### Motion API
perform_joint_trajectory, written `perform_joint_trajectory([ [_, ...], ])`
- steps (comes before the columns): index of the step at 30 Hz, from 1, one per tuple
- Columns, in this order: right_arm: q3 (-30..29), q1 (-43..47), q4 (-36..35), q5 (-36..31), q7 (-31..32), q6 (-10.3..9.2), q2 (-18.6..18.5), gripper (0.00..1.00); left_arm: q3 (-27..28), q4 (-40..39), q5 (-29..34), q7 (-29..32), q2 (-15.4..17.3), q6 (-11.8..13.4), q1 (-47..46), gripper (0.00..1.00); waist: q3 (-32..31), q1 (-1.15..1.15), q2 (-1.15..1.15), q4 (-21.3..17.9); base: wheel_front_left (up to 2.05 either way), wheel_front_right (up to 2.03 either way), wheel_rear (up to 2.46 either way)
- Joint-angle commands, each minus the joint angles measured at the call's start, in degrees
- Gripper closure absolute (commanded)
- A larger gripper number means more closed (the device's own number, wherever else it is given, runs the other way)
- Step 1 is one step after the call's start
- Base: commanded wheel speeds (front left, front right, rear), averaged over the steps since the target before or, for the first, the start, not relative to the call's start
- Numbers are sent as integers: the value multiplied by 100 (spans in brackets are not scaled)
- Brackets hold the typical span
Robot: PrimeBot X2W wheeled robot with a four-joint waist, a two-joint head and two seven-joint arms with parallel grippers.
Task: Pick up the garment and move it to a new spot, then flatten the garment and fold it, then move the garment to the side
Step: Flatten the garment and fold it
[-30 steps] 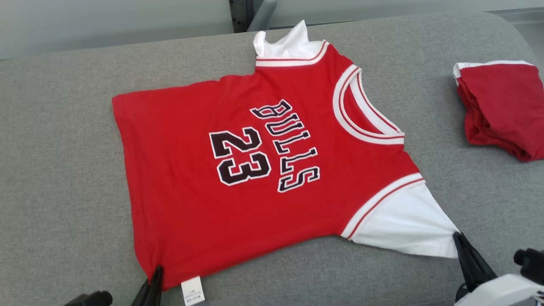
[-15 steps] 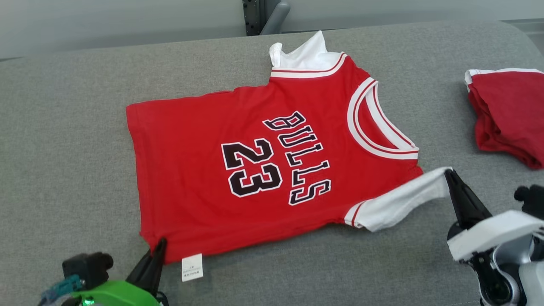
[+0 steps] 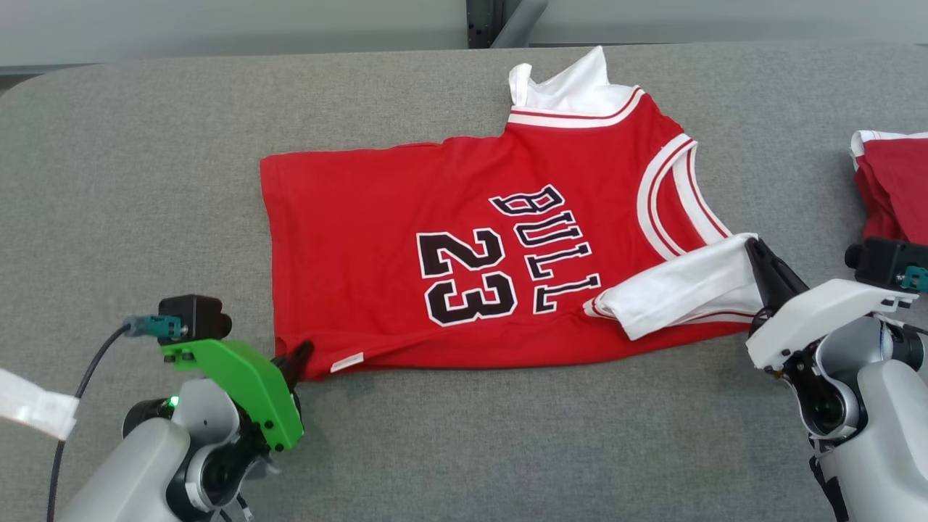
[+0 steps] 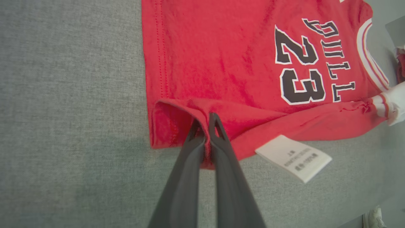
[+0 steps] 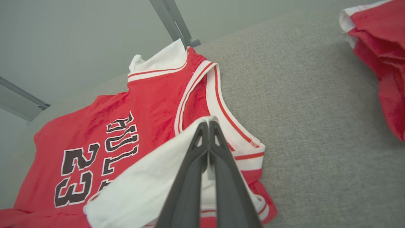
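- The red jersey (image 3: 449, 196) lies spread on the grey padded surface (image 3: 130, 181).
- The left gripper (image 3: 300, 355) is clamped tight on its near hem corner.
- The right gripper (image 3: 756, 250) is pinched closed on the white sleeve (image 3: 681, 290), which is folded over the chest.
- A second red garment (image 3: 895, 188) lies at far right, with a pale wall (image 3: 217, 22) behind.

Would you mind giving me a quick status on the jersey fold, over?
Left gripper shut on jersey hem corner. Right gripper shut on white sleeve, laid across the chest. Second red garment at right, apart from the fold.
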Motion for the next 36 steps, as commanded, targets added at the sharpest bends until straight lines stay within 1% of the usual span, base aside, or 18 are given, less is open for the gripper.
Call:
perform_joint_trajectory([
  [1,37,-117,87,-59,-53,-1,-39,100,-13,125,-69,79,-39,-39,-171,100,14,0,64,51,0,0,0],
  [7,535,-702,752,-285,-27,-1,-234,100,-218,1001,-202,720,-330,-273,-876,100,50,0,64,90,0,0,0],
  [13,963,-1247,1260,-387,-41,-1,-397,100,-435,1716,-101,1151,-550,-372,-1485,100,40,0,64,111,0,0,0],
  [17,1135,-1534,1540,-413,-214,-1,-473,100,-506,2075,-104,1243,-707,-425,-1738,100,27,0,64,110,0,0,0],
  [22,1251,-1757,1863,-424,-500,-1,-517,100,-526,2386,-148,1322,-826,-532,-1963,100,34,0,64,137,0,0,0],
  [29,1321,-1996,2185,-448,-771,-1,-522,100,-567,2671,-89,1413,-845,-526,-2164,100,57,0,64,182,0,0,0],
  [32,1372,-2101,2342,-430,-877,-1,-511,100,-579,2828,-81,1446,-844,-485,-2200,100,64,0,64,199,0,0,0],
  [33,1454,-2162,2454,-431,-898,-1,-487,100,-571,2942,-62,1386,-858,-446,-2225,96,55,0,64,213,0,0,0],
  [34,1490,-2189,2506,-419,-887,-1,-479,100,-556,2992,-68,1362,-885,-408,-2224,69,50,0,64,220,0,0,0],
  [35,1529,-2217,2549,-414,-901,-1,-487,100,-560,3024,-65,1341,-908,-409,-2215,16,44,0,64,227,0,0,0],
  [36,1568,-2244,2587,-413,-930,-1,-489,53,-551,3054,-88,1325,-935,-416,-2199,0,37,0,64,234,0,0,0],
])
